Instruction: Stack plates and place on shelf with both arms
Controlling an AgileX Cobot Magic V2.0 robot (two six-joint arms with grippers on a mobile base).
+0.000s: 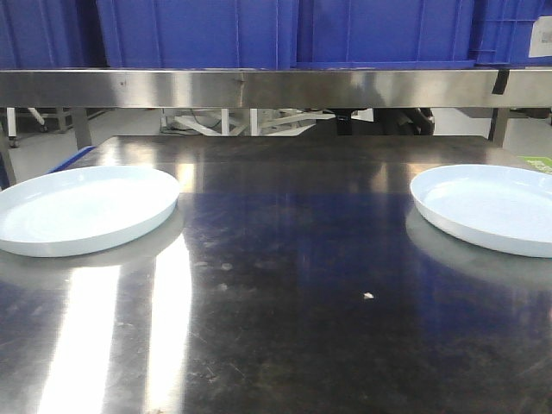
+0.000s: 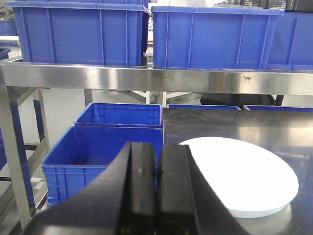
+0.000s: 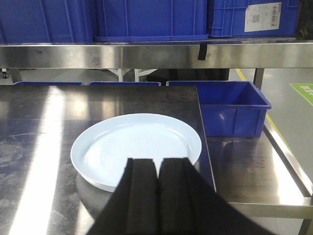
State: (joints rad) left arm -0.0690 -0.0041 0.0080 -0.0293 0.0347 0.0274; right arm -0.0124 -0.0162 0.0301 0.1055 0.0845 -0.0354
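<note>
Bright overhead light. Two white glare streaks cross the dark bench (image 1: 285, 345) in front of the left plate (image 1: 82, 210), with a faint shadow beneath it. In the wrist views the left hand (image 2: 157, 152) and right hand (image 3: 157, 164) appear dark and unfocused.

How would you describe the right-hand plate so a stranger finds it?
Find the dark steel tabletop below the shelf of blue crates. The plate lies near its right edge. Unlike its twin on the left, it sits nearest the white-labelled crate.
</note>
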